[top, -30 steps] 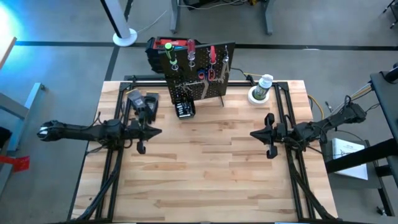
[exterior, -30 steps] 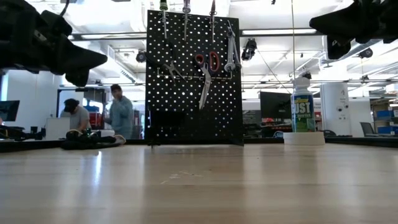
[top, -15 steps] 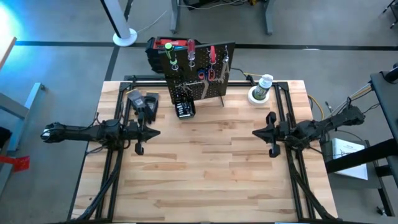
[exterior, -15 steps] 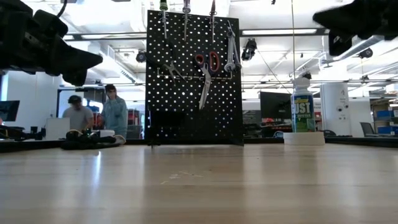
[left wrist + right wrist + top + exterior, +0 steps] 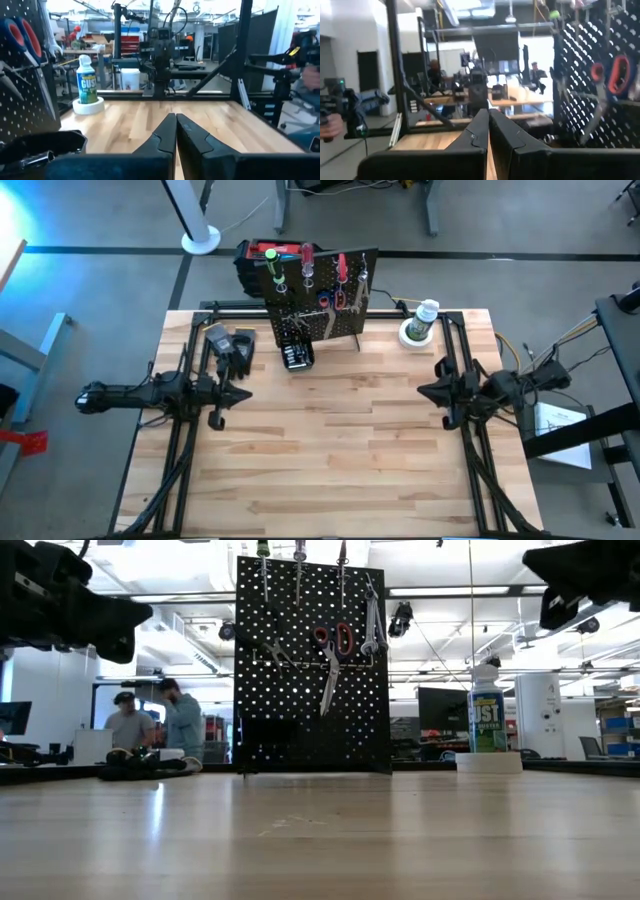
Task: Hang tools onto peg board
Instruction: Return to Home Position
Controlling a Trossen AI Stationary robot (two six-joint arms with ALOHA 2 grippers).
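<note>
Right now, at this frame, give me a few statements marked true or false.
1. The left gripper and right gripper are both shut, holding nothing. True.
2. The red-handled scissors lie on the table. False: they hang on the peg board.
3. The spray can stands on the left arm's side. False: on the right arm's side of the peg board.
4. The black gloves lie on the table beside the peg board. True.

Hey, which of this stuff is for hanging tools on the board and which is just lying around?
Job: peg board, with scissors, pliers, wrenches and screwdrivers hung on it; left gripper, right gripper, both shut.
Lying about: gloves, bit box, toolbox, spray bottle.
</note>
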